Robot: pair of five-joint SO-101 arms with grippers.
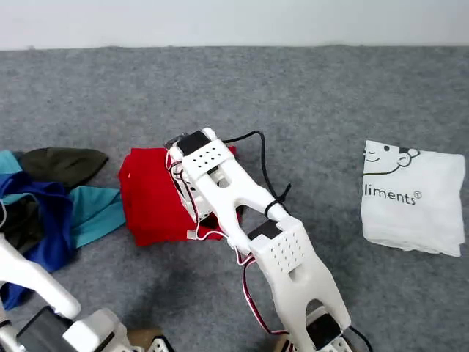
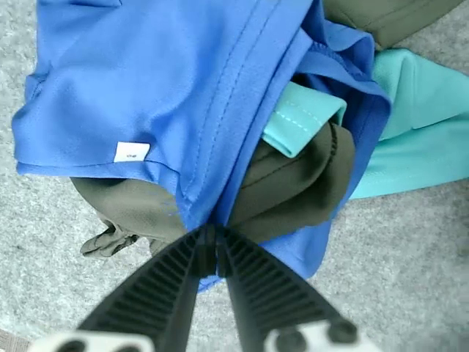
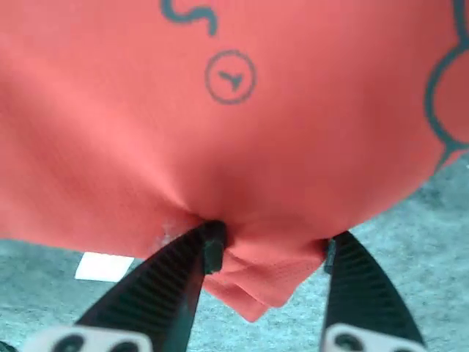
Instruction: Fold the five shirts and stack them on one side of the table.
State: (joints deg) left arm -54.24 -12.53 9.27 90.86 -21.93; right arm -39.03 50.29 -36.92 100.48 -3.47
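The right wrist view shows the right gripper (image 3: 271, 246) low over the red shirt (image 3: 234, 139). Its jaws stand apart, a bunched fold of the cloth's edge between them and one fingertip (image 3: 212, 246) pressing a pucker into the fabric. In the high view the right arm (image 1: 278, 249) covers that spot.

The high view shows the red shirt lying folded on the grey table (image 1: 293, 95). A folded white shirt (image 1: 414, 202) lies well apart from it on one side. On the opposite side, a loose heap touches the red shirt: blue shirt (image 1: 44, 220), teal shirt (image 1: 91, 213) and olive shirt (image 1: 62, 163).

The left wrist view looks into that heap. The left gripper (image 2: 215, 246) is shut and empty above the blue shirt, olive cloth bulges beneath, and a white label (image 2: 132, 152) lies on the blue.
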